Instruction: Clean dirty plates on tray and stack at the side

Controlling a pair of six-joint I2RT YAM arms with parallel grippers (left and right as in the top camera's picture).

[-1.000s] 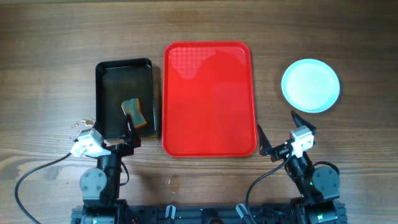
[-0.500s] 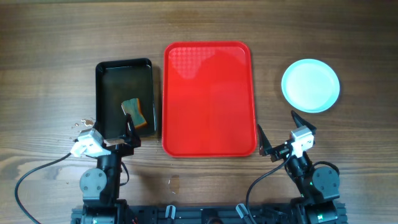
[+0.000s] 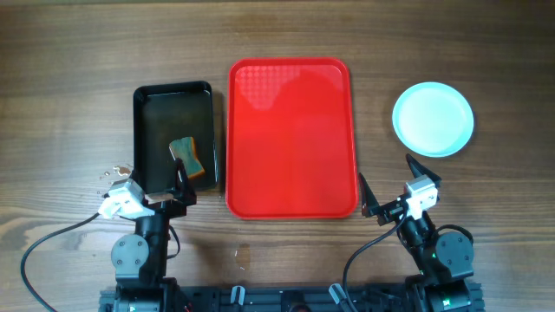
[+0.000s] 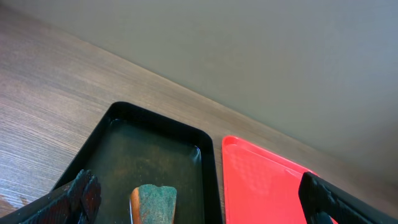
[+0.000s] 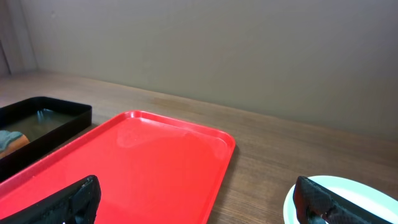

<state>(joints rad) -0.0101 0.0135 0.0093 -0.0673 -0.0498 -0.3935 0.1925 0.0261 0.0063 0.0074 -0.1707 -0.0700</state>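
The red tray (image 3: 291,137) lies in the middle of the table with nothing on it; it also shows in the left wrist view (image 4: 261,186) and the right wrist view (image 5: 124,168). Pale blue plates (image 3: 433,119) sit as one round stack on the wood to the tray's right, clean on top, with an edge in the right wrist view (image 5: 348,199). How many are stacked I cannot tell. My left gripper (image 3: 179,178) is open and empty at the near end of the black tray. My right gripper (image 3: 388,185) is open and empty near the red tray's near right corner.
A smaller black tray (image 3: 173,136) with water stands left of the red tray and holds a green and orange sponge (image 3: 187,156), also in the left wrist view (image 4: 152,202). A small wet spot (image 3: 243,256) marks the wood near the front edge.
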